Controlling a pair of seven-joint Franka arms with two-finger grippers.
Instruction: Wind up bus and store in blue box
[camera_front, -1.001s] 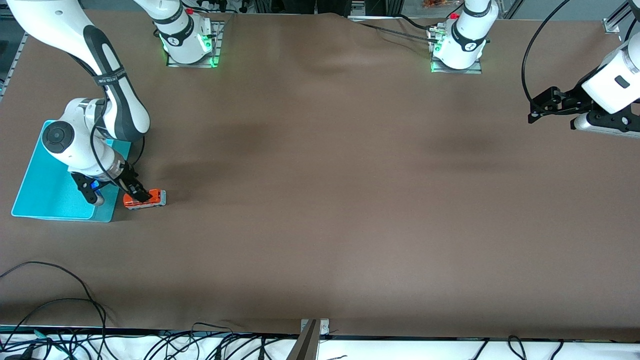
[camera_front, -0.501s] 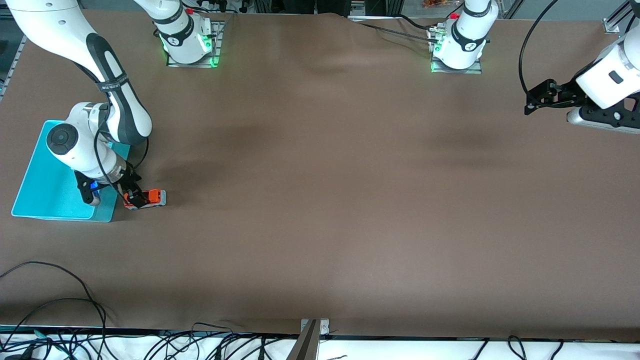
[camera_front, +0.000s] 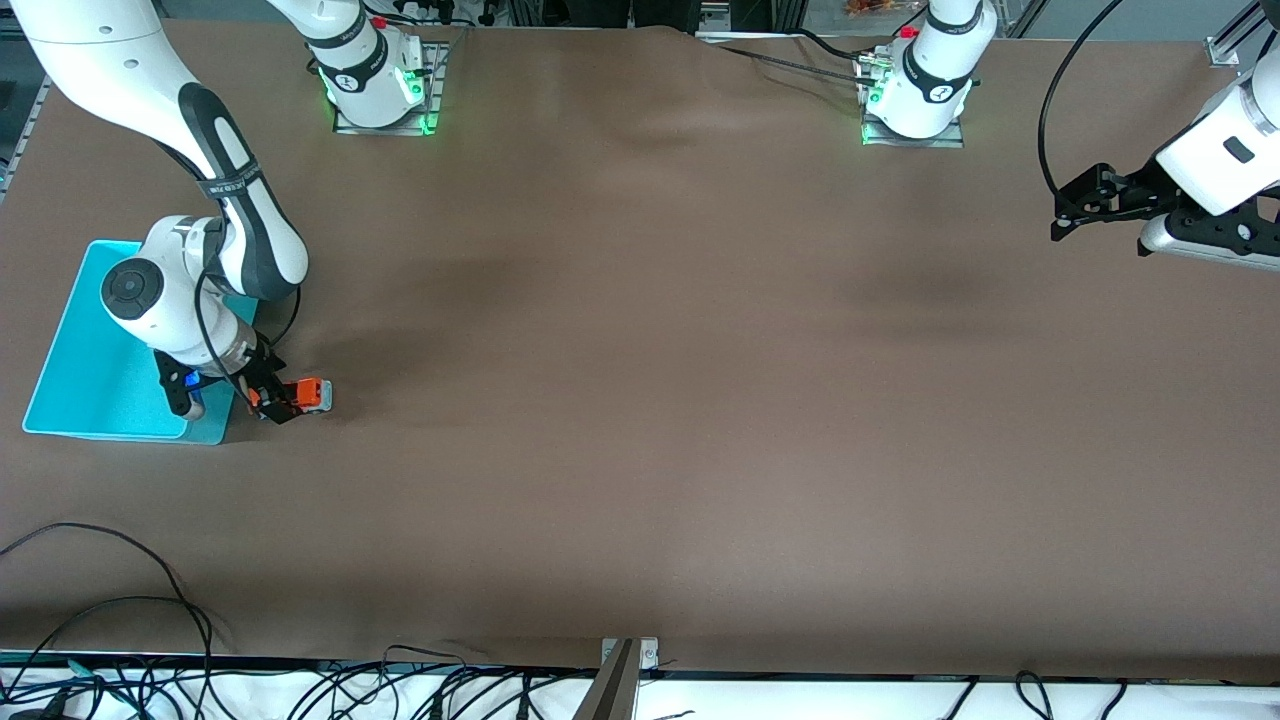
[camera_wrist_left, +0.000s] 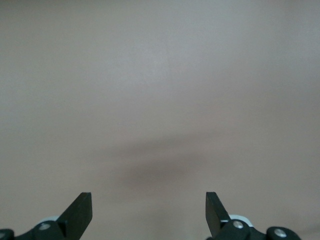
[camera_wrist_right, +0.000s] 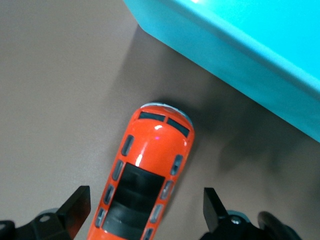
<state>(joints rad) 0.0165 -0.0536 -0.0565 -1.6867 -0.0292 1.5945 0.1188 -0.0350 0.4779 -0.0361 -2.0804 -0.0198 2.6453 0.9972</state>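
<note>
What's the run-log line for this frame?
right hand: open, astride bus | bus: on table beside blue box, not stored | left hand: open, waiting over bare table

Both arms have glossy white shells with dark grey joint bands, and black cables loop alongside. The right gripper (camera_front: 268, 395) and left gripper (camera_front: 1072, 212) are black (their fingertips flat and wedge-shaped). Green lights glow at both bases.

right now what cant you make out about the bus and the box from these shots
- Front view: the right claw covers most of the bus; only its end toward the left arm's end of the table shows.
- Front view: the right arm hides part of the blue box.
- Right wrist view: the bus is cut off by the edge, so no winding part shows.
- Right wrist view: only one wall of the box shows.
- Left wrist view: bare table only between the open left claw.
</note>
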